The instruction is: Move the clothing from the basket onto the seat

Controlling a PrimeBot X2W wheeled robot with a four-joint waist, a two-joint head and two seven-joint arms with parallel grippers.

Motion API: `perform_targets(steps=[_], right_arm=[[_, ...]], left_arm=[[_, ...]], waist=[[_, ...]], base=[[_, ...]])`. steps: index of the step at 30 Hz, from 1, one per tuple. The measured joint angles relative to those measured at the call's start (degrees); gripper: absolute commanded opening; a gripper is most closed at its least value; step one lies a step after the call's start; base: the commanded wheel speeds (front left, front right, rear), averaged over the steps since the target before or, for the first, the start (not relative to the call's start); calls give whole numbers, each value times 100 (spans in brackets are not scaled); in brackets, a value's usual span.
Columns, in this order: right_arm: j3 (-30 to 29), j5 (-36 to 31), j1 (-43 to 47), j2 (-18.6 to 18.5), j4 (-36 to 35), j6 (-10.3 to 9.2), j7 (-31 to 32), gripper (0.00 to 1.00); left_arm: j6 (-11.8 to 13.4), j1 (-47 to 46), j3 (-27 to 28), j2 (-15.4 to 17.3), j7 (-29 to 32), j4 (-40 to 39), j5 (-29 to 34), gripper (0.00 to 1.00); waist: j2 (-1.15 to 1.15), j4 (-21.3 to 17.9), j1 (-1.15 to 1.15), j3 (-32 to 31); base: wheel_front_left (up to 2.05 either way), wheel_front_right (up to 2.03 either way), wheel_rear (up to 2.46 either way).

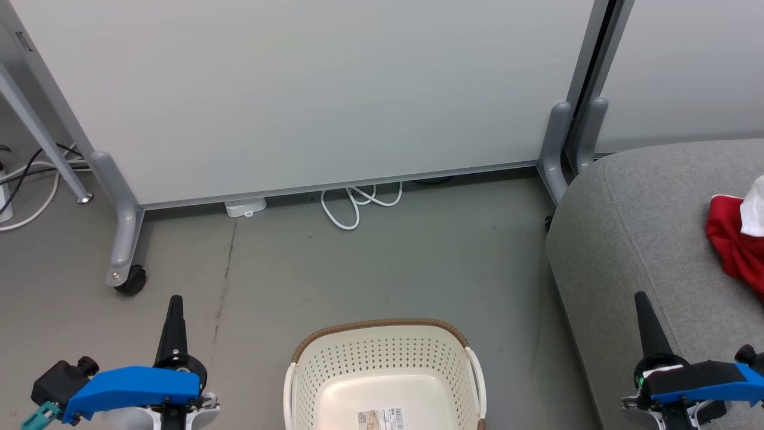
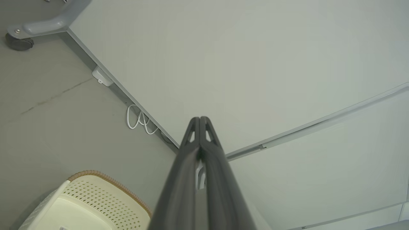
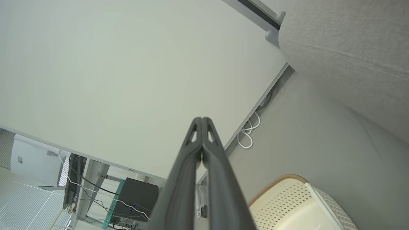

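I see the basket (image 1: 382,352) on the grey floor (image 1: 418,257) at the near middle, its pale bottom and paper label (image 1: 381,418) showing. The clothing (image 1: 731,242) lies as a red heap with a white patch on the seat (image 1: 644,227), far to the right (the frame edge cuts it off, so I cannot tell how many pieces there are). The seat stands right of the basket, apart from it. My left gripper (image 1: 175,298) hangs over the floor left of the basket, its two dark fingers pressed together with nothing between them. My right gripper (image 1: 640,295) shows against the seat's near part, its fingers pressed together the same way. A white cable (image 1: 358,206) lies coiled under the pale partition (image 1: 298,89) beyond.
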Motion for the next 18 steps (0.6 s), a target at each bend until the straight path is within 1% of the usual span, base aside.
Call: perform_targets(steps=[18], right_arm=[[11,1043,-40,-4,-53,0,252,0]], left_arm=[[-32,-87,129,1,247,-16,-1015,0]], waist=[[0,-40,0,16]], base=[[0,0,0]])
